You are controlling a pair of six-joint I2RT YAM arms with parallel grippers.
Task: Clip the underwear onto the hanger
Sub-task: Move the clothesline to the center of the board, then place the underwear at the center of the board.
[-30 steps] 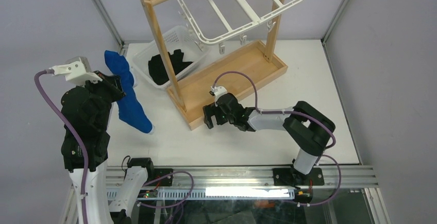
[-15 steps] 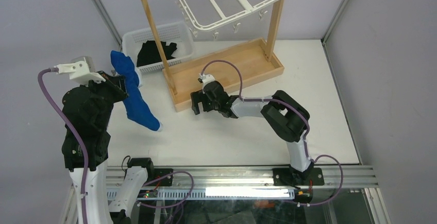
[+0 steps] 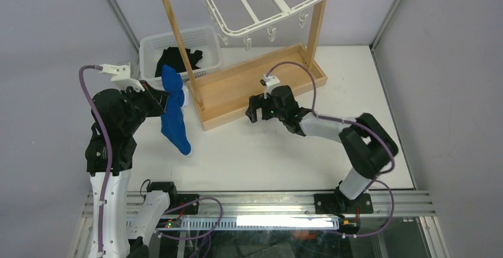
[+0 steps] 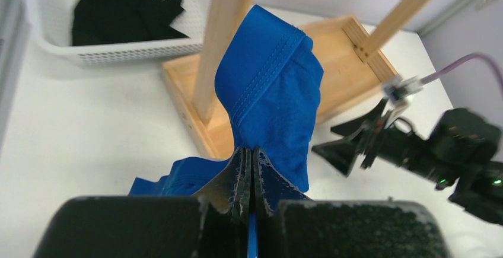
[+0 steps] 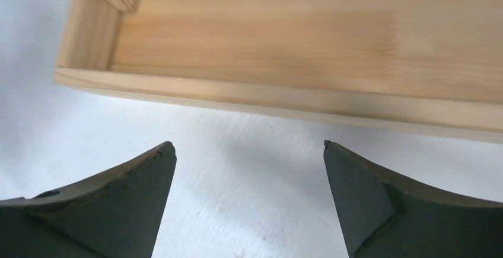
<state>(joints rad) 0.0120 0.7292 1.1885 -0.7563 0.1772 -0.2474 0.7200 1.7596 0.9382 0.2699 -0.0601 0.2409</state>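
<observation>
The bright blue underwear [image 3: 173, 115] hangs bunched from my left gripper [image 3: 159, 96], which is shut on it just left of the wooden rack's near post. In the left wrist view the fabric [image 4: 270, 101] rises from between the closed fingertips of the left gripper [image 4: 251, 151]. The white hanger [image 3: 270, 3] hangs from the top of the rack, with small clips [image 3: 272, 32] dangling along its near bar. My right gripper [image 3: 256, 110] stands open and empty, low over the table beside the rack's base. In the right wrist view the right gripper [image 5: 249, 145] has bare table between its fingers.
The tall wooden rack has a tray-like base [image 3: 261, 80] and two posts [image 3: 178, 38]. A white basket [image 3: 148, 47] holding a black garment [image 3: 178, 56] sits behind the left post. Grey walls enclose the table on three sides.
My left arm has carried the underwear right, close to the rack's near post. My right gripper has moved right along the rack's base. The rack and basket have not moved in the last half second.
</observation>
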